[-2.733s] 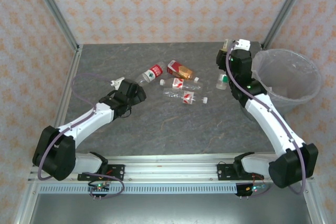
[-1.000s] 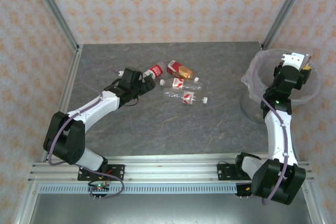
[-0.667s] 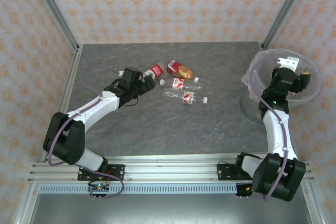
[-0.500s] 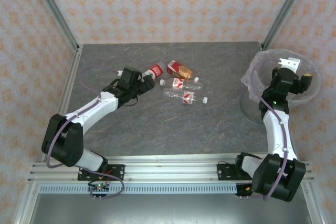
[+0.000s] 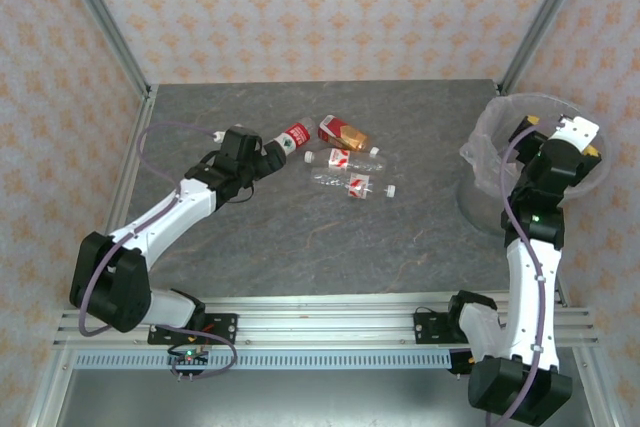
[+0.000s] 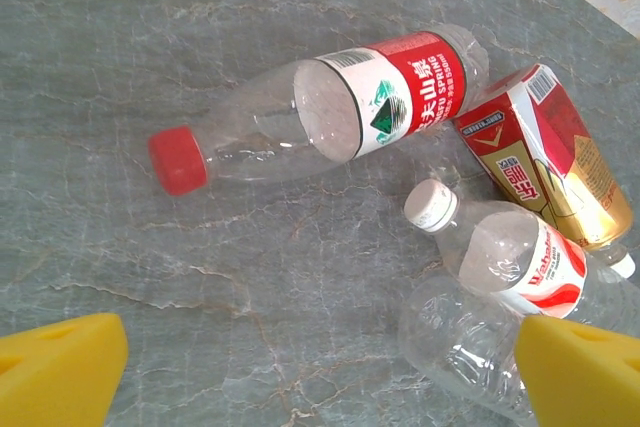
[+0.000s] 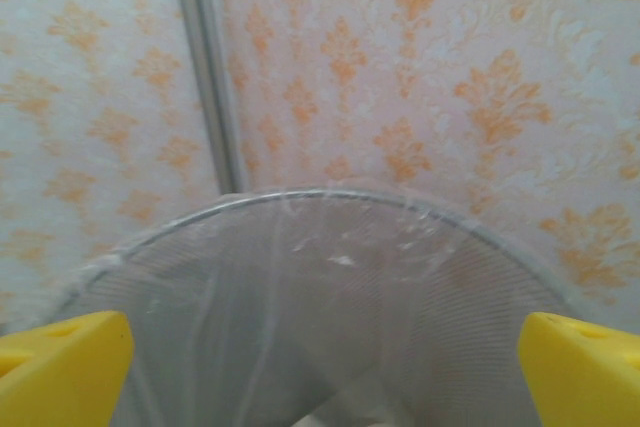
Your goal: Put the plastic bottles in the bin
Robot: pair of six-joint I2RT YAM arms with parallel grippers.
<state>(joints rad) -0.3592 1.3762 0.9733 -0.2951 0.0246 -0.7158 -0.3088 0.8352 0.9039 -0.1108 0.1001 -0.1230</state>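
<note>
Several plastic bottles lie in a cluster at the table's middle. A red-labelled one with a red cap (image 5: pixel 291 138) (image 6: pixel 330 112) is nearest my left gripper (image 5: pixel 266 151) (image 6: pixel 320 387), which hovers just short of it, open, its yellow pads (image 6: pixel 60 367) wide apart over bare table. Beside that bottle lie a red-and-gold drink carton (image 5: pixel 343 133) (image 6: pixel 540 162), a white-capped bottle with a red-white label (image 5: pixel 345 158) (image 6: pixel 510 257) and a clear crushed one (image 5: pixel 345 182) (image 6: pixel 470 337). My right gripper (image 5: pixel 575 139) (image 7: pixel 320 387) hangs open above the bin (image 5: pixel 500 107) (image 7: pixel 330 192), nothing between its pads (image 7: pixel 585 367).
The grey marble table (image 5: pixel 300 237) is walled by patterned panels and metal corner posts (image 5: pixel 535 17) (image 7: pixel 205 67). The bin stands at the table's far right corner. Bare tabletop lies between the bottle cluster and both arm bases.
The right arm lifted a bottle from the table's right side, carried it over the bin, and its gripper now holds nothing. The left gripper reached up to the red-labelled bottle.
</note>
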